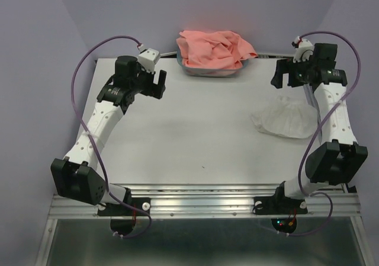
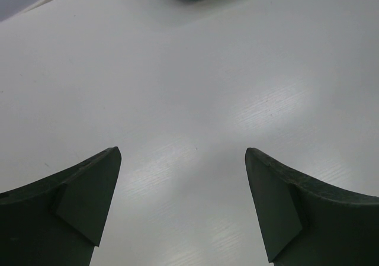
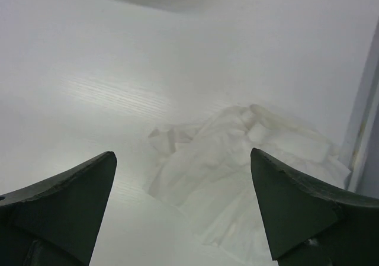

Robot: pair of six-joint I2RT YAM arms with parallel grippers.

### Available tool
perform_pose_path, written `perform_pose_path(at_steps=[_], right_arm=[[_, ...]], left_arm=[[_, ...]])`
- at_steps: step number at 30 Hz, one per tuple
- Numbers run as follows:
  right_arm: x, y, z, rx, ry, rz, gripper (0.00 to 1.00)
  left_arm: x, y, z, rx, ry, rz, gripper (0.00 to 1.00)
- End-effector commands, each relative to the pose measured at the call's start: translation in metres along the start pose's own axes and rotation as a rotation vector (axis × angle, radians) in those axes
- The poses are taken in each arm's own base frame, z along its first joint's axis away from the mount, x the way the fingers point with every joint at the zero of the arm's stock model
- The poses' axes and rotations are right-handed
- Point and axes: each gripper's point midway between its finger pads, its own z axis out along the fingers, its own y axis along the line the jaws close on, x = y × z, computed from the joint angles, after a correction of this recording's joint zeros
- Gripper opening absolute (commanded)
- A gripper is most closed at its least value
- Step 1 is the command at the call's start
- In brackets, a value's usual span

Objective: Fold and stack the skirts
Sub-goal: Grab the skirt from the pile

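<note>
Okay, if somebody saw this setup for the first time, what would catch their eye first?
The salmon-pink skirt heaped in the teal tub at the far edge of the table stands out most. Next, the white skirt, crumpled at the right and nearly blending into the surface, near the open right gripper. The left gripper hangs open over bare table.

Table (image 1: 177, 141), tub (image 1: 213, 73) at the middle of its far edge, 1 skirt (image 1: 210, 47) heaped in the tub, other skirt (image 1: 284, 119) crumpled on the table at right, left gripper (image 1: 155, 85) left of the tub, right gripper (image 1: 284, 79) behind the other skirt.
</note>
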Motion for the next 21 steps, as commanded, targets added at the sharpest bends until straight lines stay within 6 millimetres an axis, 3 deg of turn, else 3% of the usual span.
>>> perform_pose_path(at_steps=[1,2,4,5,8,10,11,12,13,14,15,16,17,18,19,20,21], right_arm=[[0.016,0.062,0.008,-0.207,0.042,0.099,1.00],[0.014,0.072,0.013,-0.222,0.022,0.086,1.00],[0.029,0.096,0.023,-0.260,0.054,0.081,1.00],[0.032,0.119,0.033,-0.286,0.053,0.044,1.00],[0.026,0.147,0.050,-0.297,0.039,-0.006,1.00],[0.008,0.149,0.076,-0.271,0.019,-0.009,1.00],[0.008,0.155,0.100,-0.282,0.034,-0.010,1.00],[-0.001,0.158,0.111,-0.284,0.020,-0.012,1.00],[-0.035,0.161,0.114,-0.278,-0.052,-0.019,1.00],[-0.048,0.162,0.125,-0.263,-0.075,-0.025,1.00],[-0.060,0.166,0.135,-0.261,-0.097,-0.029,0.99],[-0.055,0.170,0.166,-0.260,-0.070,-0.030,0.99],[-0.097,0.167,0.165,-0.234,-0.171,-0.044,1.00],[-0.108,0.174,0.174,-0.238,-0.200,-0.055,1.00],[-0.101,0.182,0.201,-0.243,-0.188,-0.061,1.00],[-0.109,0.180,0.210,-0.226,-0.216,-0.022,1.00],[-0.132,0.186,0.215,-0.223,-0.315,-0.017,1.00]], left_arm=[[-0.025,0.001,-0.003,0.007,-0.064,0.000,0.99],[-0.026,0.002,-0.001,0.009,-0.066,0.002,0.99],[-0.030,0.001,0.003,0.019,-0.068,0.008,0.99],[-0.027,0.002,0.011,0.022,-0.054,0.008,0.98],[-0.028,0.000,0.020,0.051,-0.041,0.017,0.98],[-0.028,-0.003,0.023,0.073,-0.040,0.014,0.98],[-0.027,-0.004,0.023,0.081,-0.040,0.010,0.98],[-0.027,-0.009,0.023,0.104,-0.041,0.009,0.99],[-0.025,-0.010,0.022,0.112,-0.039,0.005,0.99],[-0.023,-0.012,0.021,0.121,-0.035,0.004,0.98],[-0.022,-0.013,0.020,0.129,-0.035,0.003,0.99],[-0.020,-0.015,0.018,0.140,-0.031,0.002,0.99],[-0.018,-0.016,0.017,0.142,-0.026,-0.004,0.98],[-0.017,-0.016,0.016,0.143,-0.021,-0.006,0.99],[-0.016,-0.017,0.015,0.146,-0.019,-0.008,0.99],[-0.013,-0.017,0.013,0.149,-0.013,-0.012,0.99],[-0.011,-0.017,0.013,0.148,-0.008,-0.018,0.99]])
